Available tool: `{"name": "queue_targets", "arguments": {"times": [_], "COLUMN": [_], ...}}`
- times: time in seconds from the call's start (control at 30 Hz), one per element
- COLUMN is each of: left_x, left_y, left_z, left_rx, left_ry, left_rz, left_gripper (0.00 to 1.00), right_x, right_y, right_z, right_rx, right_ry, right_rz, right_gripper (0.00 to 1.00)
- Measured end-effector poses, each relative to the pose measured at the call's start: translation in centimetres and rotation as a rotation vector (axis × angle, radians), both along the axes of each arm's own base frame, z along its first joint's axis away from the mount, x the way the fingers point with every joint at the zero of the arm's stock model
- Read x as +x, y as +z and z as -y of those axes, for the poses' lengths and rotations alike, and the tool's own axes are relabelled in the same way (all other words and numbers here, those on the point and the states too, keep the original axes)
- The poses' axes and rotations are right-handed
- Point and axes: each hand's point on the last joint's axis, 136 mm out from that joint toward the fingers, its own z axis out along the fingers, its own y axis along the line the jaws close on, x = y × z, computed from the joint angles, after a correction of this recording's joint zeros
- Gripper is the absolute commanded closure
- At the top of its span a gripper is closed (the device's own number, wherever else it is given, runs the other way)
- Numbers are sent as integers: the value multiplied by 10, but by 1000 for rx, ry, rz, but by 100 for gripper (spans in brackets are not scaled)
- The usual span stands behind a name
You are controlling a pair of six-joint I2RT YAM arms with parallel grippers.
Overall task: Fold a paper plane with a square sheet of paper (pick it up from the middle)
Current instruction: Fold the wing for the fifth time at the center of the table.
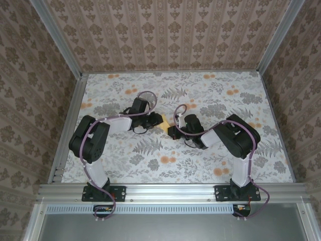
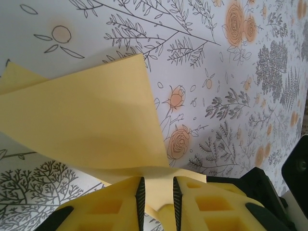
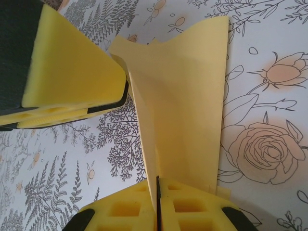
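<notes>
The square sheet of paper (image 1: 165,123) is yellow-orange and creased into layered flaps. It is held up off the floral cloth at the table's middle, between both grippers. My right gripper (image 1: 174,131) is shut on the paper's lower edge, and its pads meet on the sheet (image 3: 187,96) at the seam (image 3: 157,179). My left gripper (image 1: 157,120) stands open. A strip of the paper (image 2: 86,120) runs through the gap between its fingers (image 2: 157,180). One left finger (image 3: 72,67) shows beside the sheet in the right wrist view. I cannot make out a dart-shaped paper plane.
The grey floral cloth (image 1: 150,165) covers the table. Aluminium rails (image 1: 65,130) and patterned walls close it in on three sides. Both arms bend inward and meet at the centre. Open cloth lies all around them.
</notes>
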Motion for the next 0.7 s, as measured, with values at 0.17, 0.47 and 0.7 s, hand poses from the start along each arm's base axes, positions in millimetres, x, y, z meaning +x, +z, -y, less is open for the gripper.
{"name": "queue_targets", "arguments": {"times": [0.17, 0.47, 0.7], "left_x": [1, 3, 7], "left_y": [-7, -16, -18], "left_z": [0, -3, -4], "left_rx": [11, 25, 28], "left_ry": [-5, 1, 8], "left_rz": [-6, -19, -20], "left_gripper": [78, 79, 80], "right_x": [1, 1, 0], "right_y": [0, 0, 2], "right_z": [-2, -2, -3], "right_rx": [4, 18, 43], "right_ry": [8, 19, 32], "right_rz": [-21, -43, -62], "right_gripper": [90, 87, 81]}}
